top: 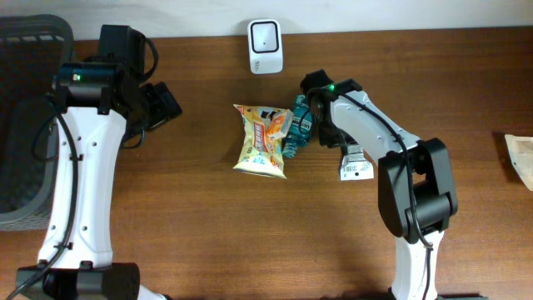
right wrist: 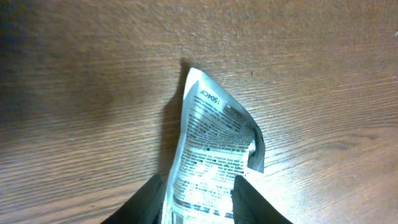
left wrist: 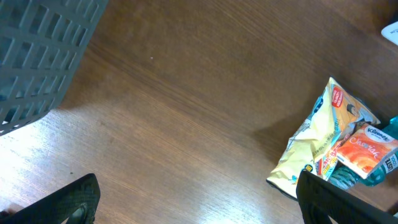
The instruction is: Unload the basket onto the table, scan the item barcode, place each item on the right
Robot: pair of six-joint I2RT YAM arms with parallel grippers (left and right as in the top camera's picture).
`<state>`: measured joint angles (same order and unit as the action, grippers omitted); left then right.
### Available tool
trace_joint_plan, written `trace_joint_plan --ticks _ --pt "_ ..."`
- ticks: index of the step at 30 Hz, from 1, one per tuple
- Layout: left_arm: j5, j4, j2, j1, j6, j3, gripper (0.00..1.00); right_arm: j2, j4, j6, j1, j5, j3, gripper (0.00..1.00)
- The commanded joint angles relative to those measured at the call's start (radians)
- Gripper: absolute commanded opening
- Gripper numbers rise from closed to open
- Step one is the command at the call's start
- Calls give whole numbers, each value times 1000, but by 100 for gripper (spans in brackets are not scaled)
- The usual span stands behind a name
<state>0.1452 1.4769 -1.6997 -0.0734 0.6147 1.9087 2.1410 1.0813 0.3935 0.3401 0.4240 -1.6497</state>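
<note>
A teal bottle [top: 297, 127] leans against a yellow snack bag [top: 261, 142] in the middle of the table. My right gripper [top: 305, 117] reaches a separate white packet to the right of it. In the right wrist view its two fingers press both sides of the white printed packet [right wrist: 208, 143], which stands up from the wood with a folded corner. The white scanner [top: 265, 46] stands at the table's back edge, behind the bag. My left gripper [top: 163, 105] hangs wide open at the left, over bare wood [left wrist: 199, 193], with the snack bag [left wrist: 317, 146] off to its right.
A dark grey basket [top: 25, 108] fills the left end of the table and shows at top left in the left wrist view [left wrist: 37, 50]. A pale packet [top: 521, 160] lies at the right edge. A barcode is on the white packet at my right gripper.
</note>
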Motion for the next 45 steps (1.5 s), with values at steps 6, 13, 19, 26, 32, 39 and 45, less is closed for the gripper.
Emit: trace_joint_plan --ticks 6,13,19,26,32,39,45 --pt "0 1 5 0 10 2 99 -7 34 16 -8 -13 -10 37" --pt "0 1 5 0 10 2 99 -6 9 16 -8 34 65 50" --pt "0 1 5 0 10 2 99 -6 -59 16 -35 59 153 59" --pt "0 1 5 0 10 2 99 -6 -137 15 -133 -58 226 59" --pt "0 1 5 0 10 2 99 -6 -170 14 -158 -150 230 40" --pt "0 1 5 0 10 2 99 -7 -127 8 -158 -220 136 34" --pt "0 1 5 0 10 2 99 -7 -90 4 -158 -278 26 34"
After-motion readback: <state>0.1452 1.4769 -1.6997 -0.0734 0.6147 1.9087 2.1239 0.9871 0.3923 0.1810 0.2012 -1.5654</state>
